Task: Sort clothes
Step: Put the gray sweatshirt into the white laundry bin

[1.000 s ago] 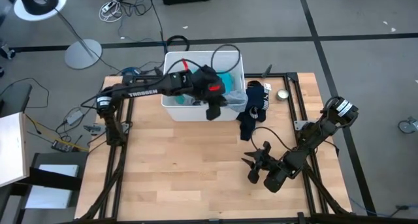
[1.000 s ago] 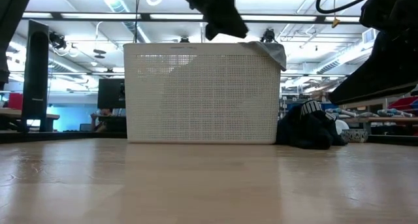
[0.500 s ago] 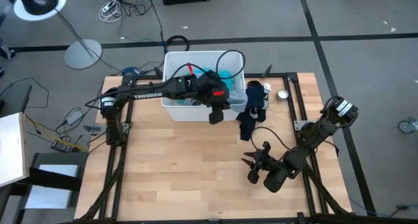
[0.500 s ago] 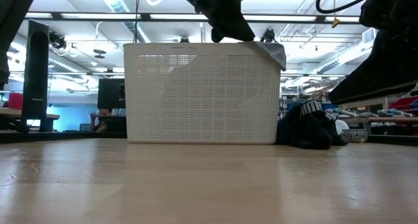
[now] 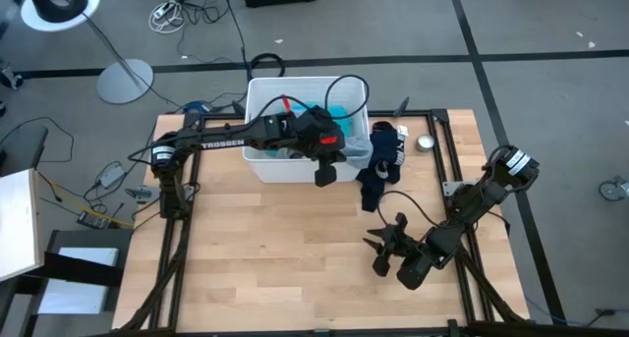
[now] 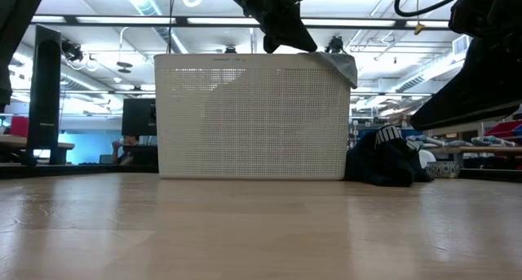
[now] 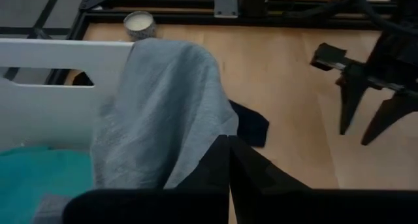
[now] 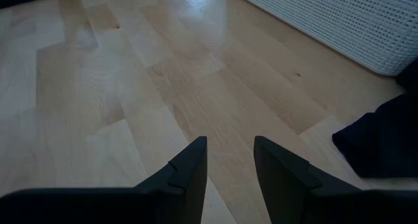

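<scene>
The white bin (image 5: 257, 158) stands at the table's far middle, with the teal shirt (image 5: 337, 114) inside it. The grey shirt (image 7: 163, 113) hangs over the bin's right wall. The dark navy garment (image 5: 383, 162) lies on the table right of the bin. My left gripper (image 5: 325, 172) hovers shut over the bin's near right corner, its tips (image 7: 228, 144) at the grey shirt's edge. My right gripper (image 5: 385, 241) rests open near the table's front right, with nothing between its fingers (image 8: 228, 160). My left gripper's shut fingertips (image 7: 221, 145) sit right at the lower edge of the grey shirt (image 7: 196, 152), where it hangs over the bin's wall. I cannot tell whether they touch it or have cloth between them.
A small round tin (image 5: 426, 141) sits at the table's far right, beyond the navy garment. Bare wood (image 5: 265, 249) stretches from the bin to the near edge. Black frame rails (image 5: 447, 160) run along the table's sides.
My left gripper has shifted slightly toward the table's right edge, over the bin's near right corner, and its fingers have shut. The clothes and the bin lie as they did.
</scene>
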You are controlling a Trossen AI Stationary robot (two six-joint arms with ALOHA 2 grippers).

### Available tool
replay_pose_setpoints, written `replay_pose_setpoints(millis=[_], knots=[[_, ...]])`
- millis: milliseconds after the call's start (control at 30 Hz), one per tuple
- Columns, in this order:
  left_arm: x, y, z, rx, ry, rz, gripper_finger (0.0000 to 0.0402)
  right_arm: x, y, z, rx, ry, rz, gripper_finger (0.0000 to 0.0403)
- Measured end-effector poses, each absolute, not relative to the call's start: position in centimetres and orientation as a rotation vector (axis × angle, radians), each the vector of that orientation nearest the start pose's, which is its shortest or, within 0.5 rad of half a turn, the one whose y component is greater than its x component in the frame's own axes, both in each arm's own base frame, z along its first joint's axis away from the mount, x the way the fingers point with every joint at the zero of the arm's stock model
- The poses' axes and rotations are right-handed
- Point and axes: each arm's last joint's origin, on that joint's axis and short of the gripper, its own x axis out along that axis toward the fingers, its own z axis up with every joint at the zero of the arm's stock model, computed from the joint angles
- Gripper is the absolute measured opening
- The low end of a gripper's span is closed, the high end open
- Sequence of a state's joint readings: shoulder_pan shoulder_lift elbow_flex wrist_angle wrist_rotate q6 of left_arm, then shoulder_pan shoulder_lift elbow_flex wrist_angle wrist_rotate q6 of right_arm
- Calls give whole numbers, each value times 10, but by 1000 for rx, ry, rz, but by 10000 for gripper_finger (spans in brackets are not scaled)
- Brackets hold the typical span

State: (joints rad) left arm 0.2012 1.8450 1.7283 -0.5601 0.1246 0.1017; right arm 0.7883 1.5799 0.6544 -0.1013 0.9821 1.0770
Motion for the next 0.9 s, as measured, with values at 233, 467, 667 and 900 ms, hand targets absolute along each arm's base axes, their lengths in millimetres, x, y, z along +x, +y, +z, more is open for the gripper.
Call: replay_pose_setpoints(millis=[233,467,667,900], knots=[[409,82,328,4,676,91,1,201,168,136,242,457,-473,128],[410,84,323,-11,704,128,1,201,168,136,242,462,-469,128],[417,92,301,-40,783,138,0,201,168,136,245,462,-468,128],[422,97,292,-95,787,62,0,201,169,136,247,463,-467,128]])
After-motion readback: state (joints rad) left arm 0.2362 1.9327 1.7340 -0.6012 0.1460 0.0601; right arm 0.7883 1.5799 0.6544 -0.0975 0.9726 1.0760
